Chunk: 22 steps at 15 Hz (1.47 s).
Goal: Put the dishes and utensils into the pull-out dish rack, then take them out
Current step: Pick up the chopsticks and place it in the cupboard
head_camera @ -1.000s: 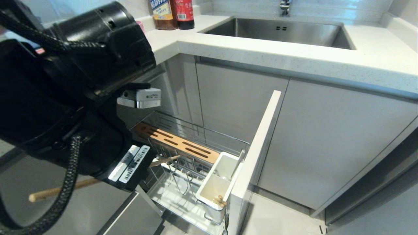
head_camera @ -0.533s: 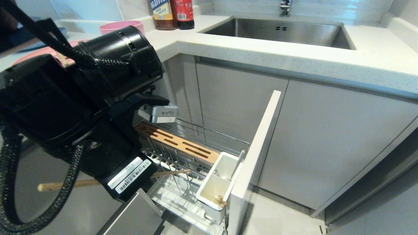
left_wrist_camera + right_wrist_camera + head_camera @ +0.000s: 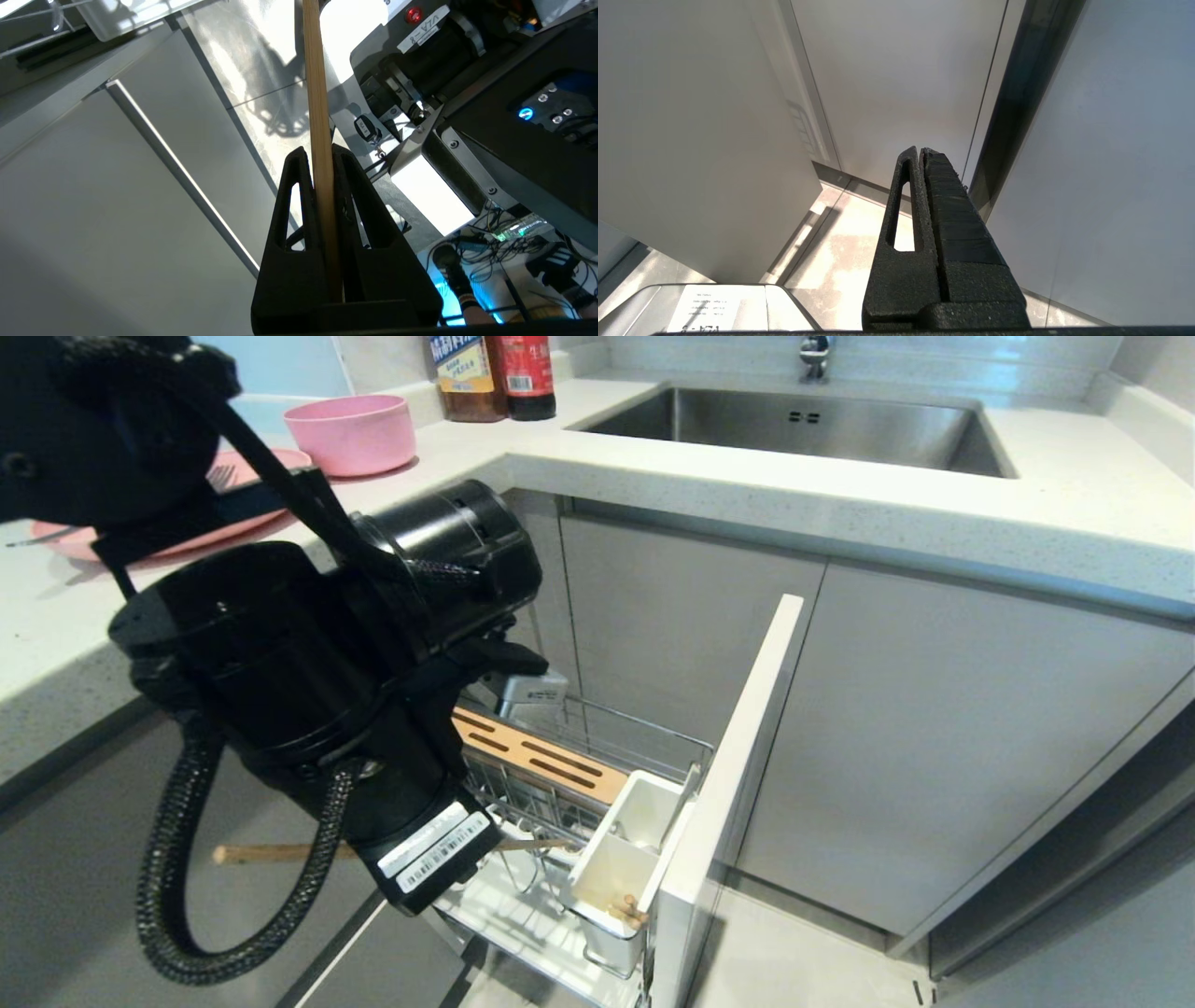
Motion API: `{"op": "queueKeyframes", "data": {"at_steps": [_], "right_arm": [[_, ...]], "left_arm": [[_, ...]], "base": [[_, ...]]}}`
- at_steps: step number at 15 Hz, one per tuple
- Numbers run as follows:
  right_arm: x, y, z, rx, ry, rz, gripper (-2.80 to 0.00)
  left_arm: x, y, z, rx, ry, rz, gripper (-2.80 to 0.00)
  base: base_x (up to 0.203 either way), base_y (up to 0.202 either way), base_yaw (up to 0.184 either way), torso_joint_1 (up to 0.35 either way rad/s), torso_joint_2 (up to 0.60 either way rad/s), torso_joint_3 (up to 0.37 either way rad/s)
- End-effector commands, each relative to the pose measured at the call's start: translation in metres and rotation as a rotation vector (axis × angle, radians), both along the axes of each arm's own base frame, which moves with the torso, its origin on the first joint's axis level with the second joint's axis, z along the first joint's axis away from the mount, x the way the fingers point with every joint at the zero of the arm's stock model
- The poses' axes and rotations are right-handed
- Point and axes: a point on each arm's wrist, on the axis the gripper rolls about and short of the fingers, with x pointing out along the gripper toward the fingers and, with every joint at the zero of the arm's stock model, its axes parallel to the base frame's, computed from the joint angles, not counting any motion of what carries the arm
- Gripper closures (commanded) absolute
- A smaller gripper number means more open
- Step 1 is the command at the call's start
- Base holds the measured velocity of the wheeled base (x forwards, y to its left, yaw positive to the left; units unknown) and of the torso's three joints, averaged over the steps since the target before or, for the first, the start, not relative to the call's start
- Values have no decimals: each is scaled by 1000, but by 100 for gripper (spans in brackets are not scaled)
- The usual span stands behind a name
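- The left claw [image 3: 322,161] is clamped on one wooden chopstick [image 3: 317,93], held nearly level just above the pull-out dish rack [image 3: 579,775], its tip close to the rack's white utensil cups [image 3: 621,859].
- Another chopstick [image 3: 627,908] pokes out of the nearest cup.
- The pink bowl [image 3: 352,432] and the pink plate [image 3: 201,532] sit on the bench [image 3: 747,495], well above and behind the rack.
- The right claw [image 3: 922,156] hangs near a cabinet, fingers pressed together and empty.
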Motion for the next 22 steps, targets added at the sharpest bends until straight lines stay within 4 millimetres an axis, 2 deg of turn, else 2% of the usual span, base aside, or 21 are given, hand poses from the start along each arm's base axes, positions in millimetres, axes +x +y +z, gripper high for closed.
{"op": "queueKeyframes", "data": {"at_steps": [1,5,13,22], "right_arm": [[0,0,0,0,1,1,0],[0,0,0,0,2,1,0],[0,0,0,0,2,1,0],[0,0,0,0,2,1,0]], "left_arm": [[7,-8,-10,33,27,0,0],[21,-25,-29,76,64,-3,0],[36,-43,-48,78,68,-5,0],[54,-65,-79,104,90,-8,0]], "base": [[0,0,0,0,0,0],[0,0,0,0,0,0],[0,0,0,0,0,0],[0,0,0,0,0,0]]}}
